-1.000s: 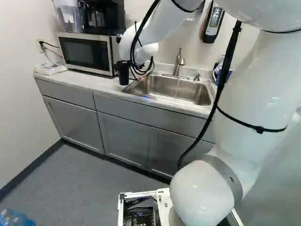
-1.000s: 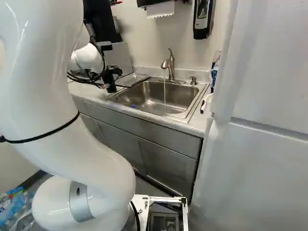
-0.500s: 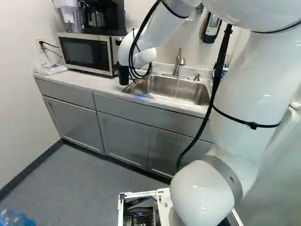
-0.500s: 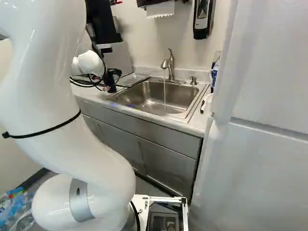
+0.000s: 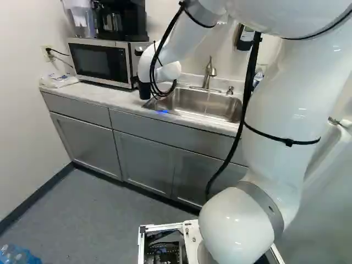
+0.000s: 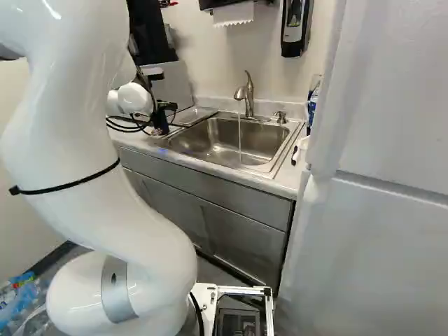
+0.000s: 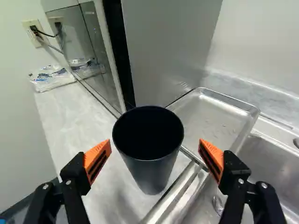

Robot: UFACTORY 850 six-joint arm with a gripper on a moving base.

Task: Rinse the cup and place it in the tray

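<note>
The claw (image 6: 165, 110) is spread wide over the counter (image 7: 60, 114), an orange pad (image 7: 98, 158) on either side of the black cup (image 7: 152, 170) – it hasn't got a grip on it. The cup stands upright on the counter, right beside the metal tray (image 7: 212, 123), not in it. Over there, the faucet (image 6: 248, 94) is running – a thin stream falling into the sink (image 6: 203, 140). The microwave (image 5: 99, 60) sits farther along the counter.

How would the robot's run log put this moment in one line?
gripper: open, not gripping | cup: black, upright between its fingers, outside tray | tray: metal, beside sink | faucet: running
</note>
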